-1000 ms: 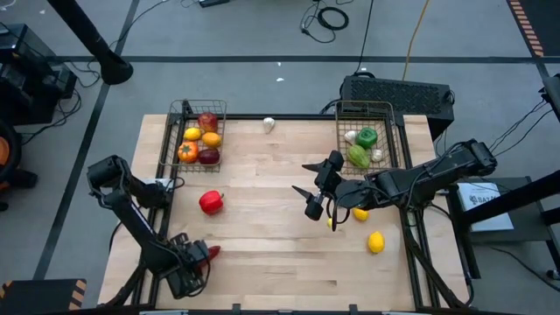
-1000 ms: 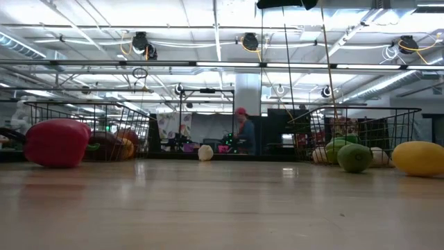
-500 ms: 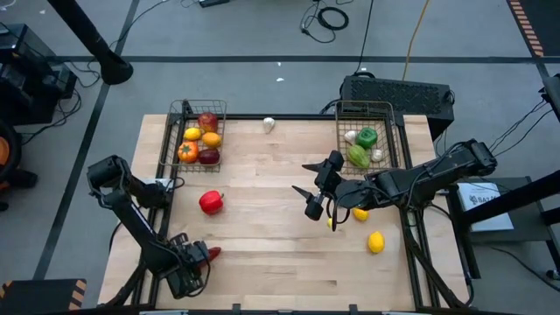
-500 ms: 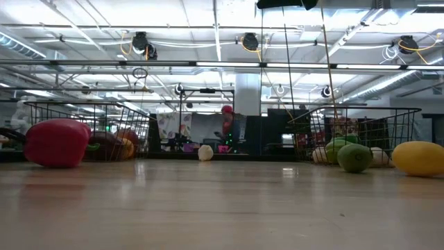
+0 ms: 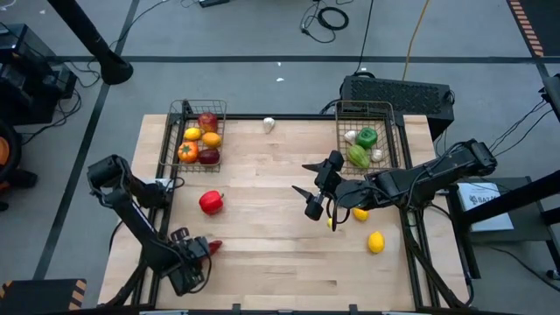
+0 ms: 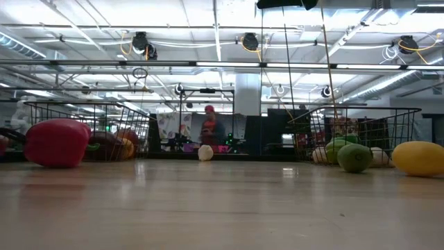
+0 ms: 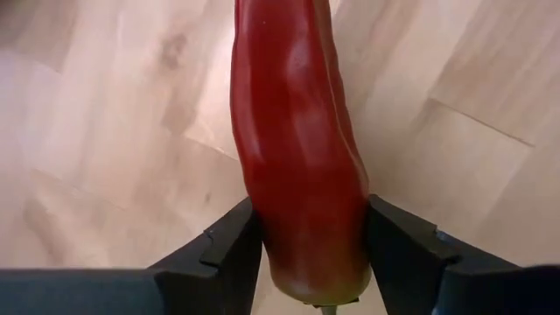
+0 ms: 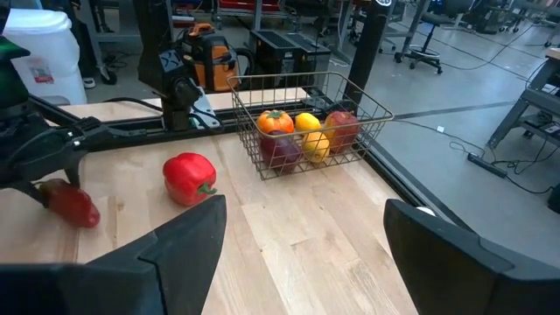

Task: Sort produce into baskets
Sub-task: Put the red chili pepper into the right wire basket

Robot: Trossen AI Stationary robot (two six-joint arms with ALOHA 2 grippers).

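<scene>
Gripping the red chili (image 7: 297, 166) between closed fingers, your left gripper (image 5: 194, 251) has shifted slightly at lower left, so the pick looks secured. Your right gripper (image 5: 317, 188) waits open at centre, with both baskets (image 5: 199, 133) near the top

Your pale wooden plank table (image 5: 262, 219) carries a glossy red bell pepper (image 5: 210, 202) and two yellow lemons (image 5: 375, 242). The long chili pepper (image 7: 297, 157) is deep red, and both wire mesh baskets (image 5: 366, 109) are dark.

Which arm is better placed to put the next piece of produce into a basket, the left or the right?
Probably the left. The left gripper is already closed on the long red chili near the table's front, on the side of the left basket. The right gripper is open mid-table, holding nothing.
</scene>
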